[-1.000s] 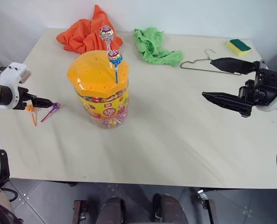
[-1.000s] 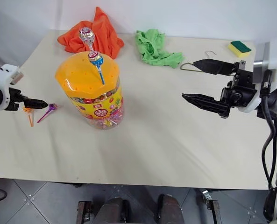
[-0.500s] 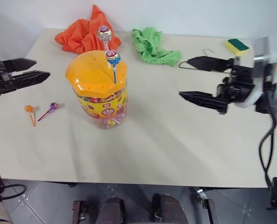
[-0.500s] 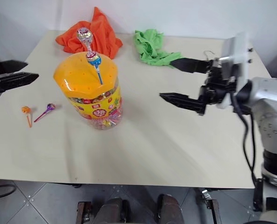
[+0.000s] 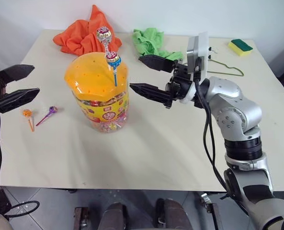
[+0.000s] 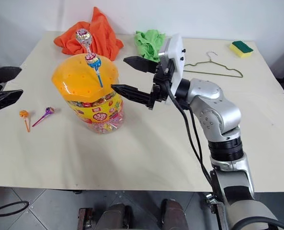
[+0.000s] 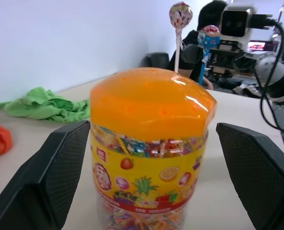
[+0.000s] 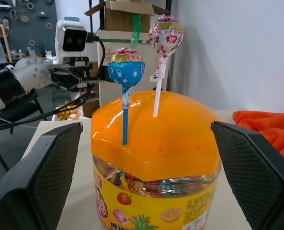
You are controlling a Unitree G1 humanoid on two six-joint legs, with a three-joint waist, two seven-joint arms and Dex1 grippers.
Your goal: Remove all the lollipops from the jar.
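Observation:
The jar (image 5: pixel 99 98) stands left of the table's middle, a clear tub with an orange holed lid (image 5: pixel 95 76). Two lollipops stand with their sticks in the lid: a pink-white one (image 5: pixel 103 34) on a white stick and a blue one (image 5: pixel 113 59) on a blue stick. An orange lollipop (image 5: pixel 28 113) and a purple one (image 5: pixel 52 110) lie on the table left of the jar. My right gripper (image 5: pixel 136 73) hangs open just right of the lid, pointing at it. Off the table's left edge my left gripper (image 5: pixel 35 79) is open, facing the jar. Both wrist views look straight at the jar (image 8: pixel 156 143).
An orange cloth (image 5: pixel 84 36) and a green cloth (image 5: pixel 151 40) lie at the back of the table. A wire hanger (image 5: pixel 225 69) and a yellow-green sponge (image 5: pixel 241 46) sit at the back right. The table's front half (image 5: pixel 146 158) is bare.
My right gripper has swung left from the table's right side to just beside the jar's lid. My left gripper has lifted away from the two lying lollipops and turned toward the jar. Both stay open.

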